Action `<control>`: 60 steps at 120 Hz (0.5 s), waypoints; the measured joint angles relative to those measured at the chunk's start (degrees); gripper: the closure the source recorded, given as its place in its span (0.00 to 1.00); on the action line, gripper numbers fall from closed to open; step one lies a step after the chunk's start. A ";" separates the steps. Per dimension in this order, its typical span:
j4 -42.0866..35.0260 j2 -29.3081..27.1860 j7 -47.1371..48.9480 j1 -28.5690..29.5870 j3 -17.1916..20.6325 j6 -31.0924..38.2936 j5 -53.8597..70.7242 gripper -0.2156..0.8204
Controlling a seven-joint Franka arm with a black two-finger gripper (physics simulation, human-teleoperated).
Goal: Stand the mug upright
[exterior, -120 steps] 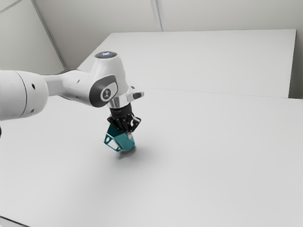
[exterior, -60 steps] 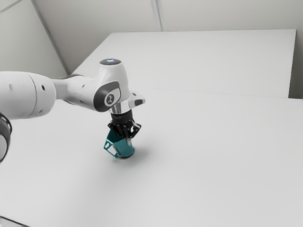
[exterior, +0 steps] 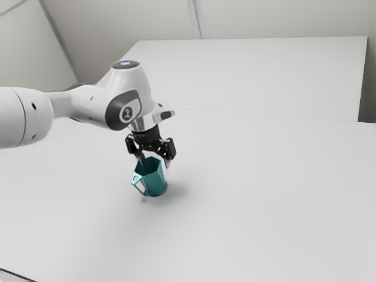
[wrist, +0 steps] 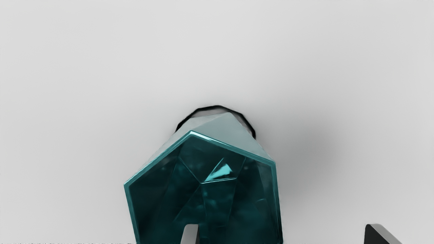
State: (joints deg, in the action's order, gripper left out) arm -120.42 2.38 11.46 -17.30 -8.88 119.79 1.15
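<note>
At the exterior view's left, the white arm (exterior: 82, 106) is seen reaching in over the pale table (exterior: 264, 205), its wrist bent so that the black gripper (exterior: 154, 163) is pointed down. Next, going rightward, the handle (exterior: 140, 185) of the teal mug (exterior: 155, 180) is met, turned toward the exterior view's left and toward the camera. The mug itself is stood upright on the table, its base down and its faceted opening faced up, just below the gripper. To the exterior view's right of the mug, a soft shadow (exterior: 181, 192) is cast on the table, and beyond that only bare tabletop is crossed.

The gripper is open, its two fingers held wide apart, and nothing is gripped between them. In the wrist view, one finger (wrist: 190, 234) is seen against the mug's dark interior, within the outline of the rim (wrist: 159, 157); whether that tip is dipped below the rim or held above it cannot quite be made out. The other finger (wrist: 379, 234) is placed outside the mug, well apart from its wall. Past the rim, the dark edge of the base (wrist: 217, 106) is shown against the table.
</note>
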 joint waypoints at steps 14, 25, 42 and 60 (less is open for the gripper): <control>0.22 -1.87 -0.12 -0.49 0.00 -1.45 -0.40 0.25; 1.47 -2.46 -0.20 -1.06 -0.19 -2.21 -0.44 0.23; 5.03 -2.40 -0.62 -1.72 -0.32 -3.05 0.31 0.22; 10.77 -2.44 -1.33 -2.38 -0.40 -6.10 1.99 0.21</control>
State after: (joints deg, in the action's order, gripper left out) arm -109.66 -0.06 10.13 -19.67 -9.28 113.68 3.14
